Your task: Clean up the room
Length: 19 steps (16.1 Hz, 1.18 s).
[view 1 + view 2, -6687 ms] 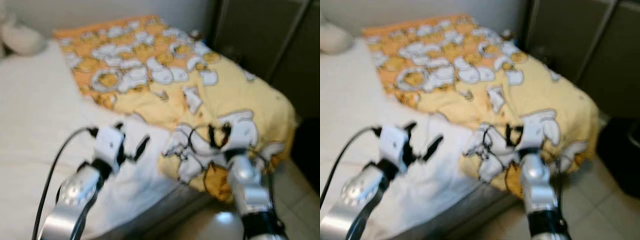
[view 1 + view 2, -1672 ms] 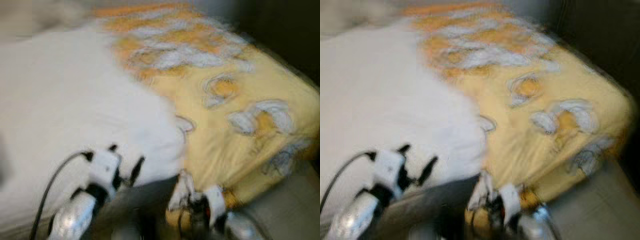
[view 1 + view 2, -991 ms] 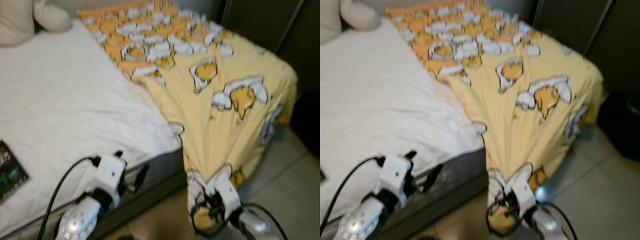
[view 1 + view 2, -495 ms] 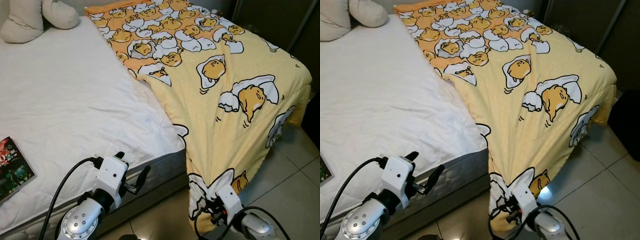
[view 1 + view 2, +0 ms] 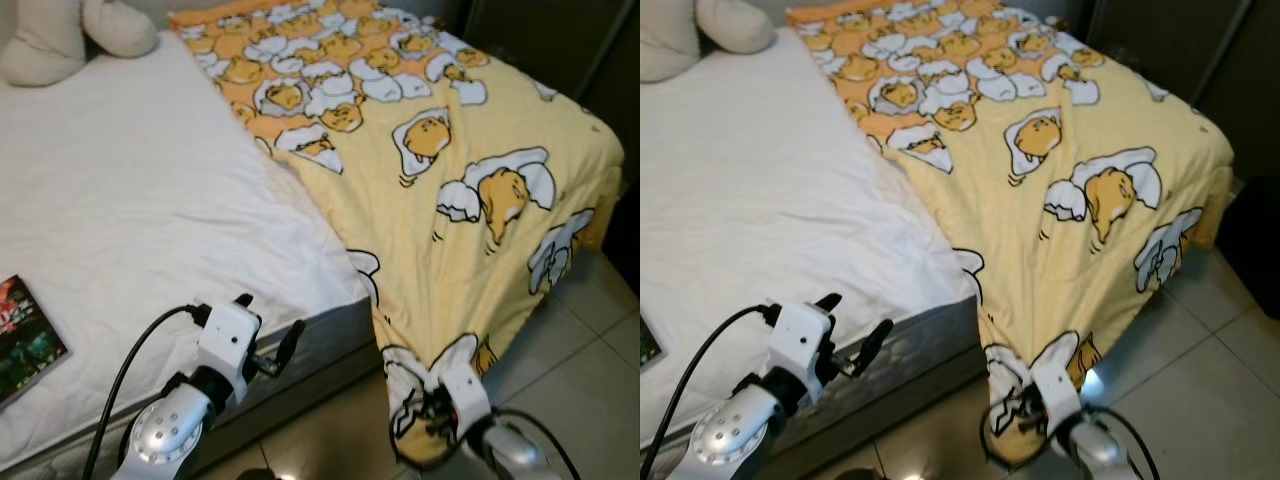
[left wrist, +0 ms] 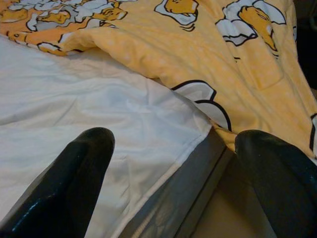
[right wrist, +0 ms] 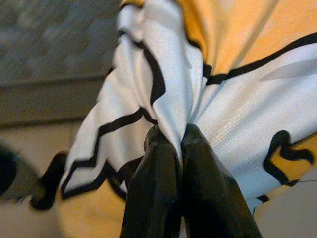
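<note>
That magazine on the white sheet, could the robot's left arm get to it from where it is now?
Probably yes. The magazine lies flat near the bed's edge, with bare white sheet between it and the left gripper, whose jaws are open and empty.

The blanket (image 5: 470,150) is yellow and orange, printed with white-and-yellow cartoon eggs outlined in black. White sheet (image 5: 130,200), grey mattress side (image 5: 320,345), cream pillows (image 5: 60,35), pale beige floor tiles (image 5: 590,360). Both tools have black fingers (image 7: 163,183).

You see the book (image 5: 22,338) on the bed (image 5: 120,200) cut off; its cover is unreadable.
</note>
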Motion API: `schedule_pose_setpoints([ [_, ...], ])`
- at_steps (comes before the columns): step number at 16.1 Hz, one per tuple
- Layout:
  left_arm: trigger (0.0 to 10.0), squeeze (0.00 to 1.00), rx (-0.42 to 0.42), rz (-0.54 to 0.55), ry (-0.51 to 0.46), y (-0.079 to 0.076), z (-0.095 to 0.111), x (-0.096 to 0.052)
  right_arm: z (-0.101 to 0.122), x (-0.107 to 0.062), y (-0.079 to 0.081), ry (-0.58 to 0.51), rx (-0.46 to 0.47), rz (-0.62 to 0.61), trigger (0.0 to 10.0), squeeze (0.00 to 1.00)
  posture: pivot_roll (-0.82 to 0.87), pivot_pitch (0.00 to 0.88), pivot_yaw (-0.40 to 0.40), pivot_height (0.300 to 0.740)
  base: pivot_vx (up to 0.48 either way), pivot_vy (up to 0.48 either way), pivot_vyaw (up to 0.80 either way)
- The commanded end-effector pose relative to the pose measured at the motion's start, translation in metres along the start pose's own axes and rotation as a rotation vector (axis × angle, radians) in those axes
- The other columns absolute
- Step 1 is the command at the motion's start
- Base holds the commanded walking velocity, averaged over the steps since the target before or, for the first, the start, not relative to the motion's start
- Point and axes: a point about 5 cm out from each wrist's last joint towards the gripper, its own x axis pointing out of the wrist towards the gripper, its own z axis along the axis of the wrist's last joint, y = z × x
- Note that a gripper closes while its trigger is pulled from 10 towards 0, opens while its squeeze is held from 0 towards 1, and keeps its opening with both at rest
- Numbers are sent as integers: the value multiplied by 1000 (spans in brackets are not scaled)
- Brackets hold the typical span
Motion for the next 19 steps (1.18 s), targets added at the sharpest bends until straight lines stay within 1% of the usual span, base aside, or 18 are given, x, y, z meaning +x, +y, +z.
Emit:
schedule_pose_setpoints([
  [1,10000,0,9,10,5,0,-2,2,12,4,0,-61,40,-28,10000,0,34,58,20,721,0,0,0],
  [2,10000,0,7,10,3,0,-2,3,13,5,0,-60,44,-33,10000,0,32,54,17,721,0,0,0],
  [6,10000,0,0,7,-11,-2,-1,10,13,7,2,-43,10,-44,10000,0,20,37,9,721,0,0,0],
  [7,10000,0,-2,7,-15,-2,-1,11,13,7,2,-44,23,-46,10000,1000,18,33,7,721,0,0,0],
  [8,10000,0,-3,7,-19,-2,-1,12,11,6,3,-40,40,-32,10000,1000,17,32,7,721,0,0,0],
  [11,10000,0,-5,5,-22,-2,-1,14,1,3,3,11,40,-12,10000,1000,13,31,7,721,0,0,0],
  [13,10000,0,5,-3,-23,-3,-1,16,4,2,-1,-16,49,-24,10000,1000,8,29,8,721,0,0,0],
  [14,10000,0,13,-3,-25,-2,-1,17,8,1,-5,-47,61,-54,10000,1000,8,28,7,721,0,0,0],
  [15,10000,0,14,8,-25,-1,-1,18,19,1,-8,-128,64,-91,10000,1000,5,23,6,721,0,0,0],
  [17,10000,0,18,49,-27,2,-2,20,41,-2,-4,-275,51,-115,10000,1000,0,5,0,721,0,0,0],
  [18,10000,0,18,85,-36,5,-1,23,55,-7,-3,-362,42,-138,10000,1000,-5,0,-3,721,0,0,0],
  [19,10000,0,15,107,-45,8,0,26,66,-10,-5,-424,34,-164,10000,1000,-14,0,-6,721,0,0,0],
])
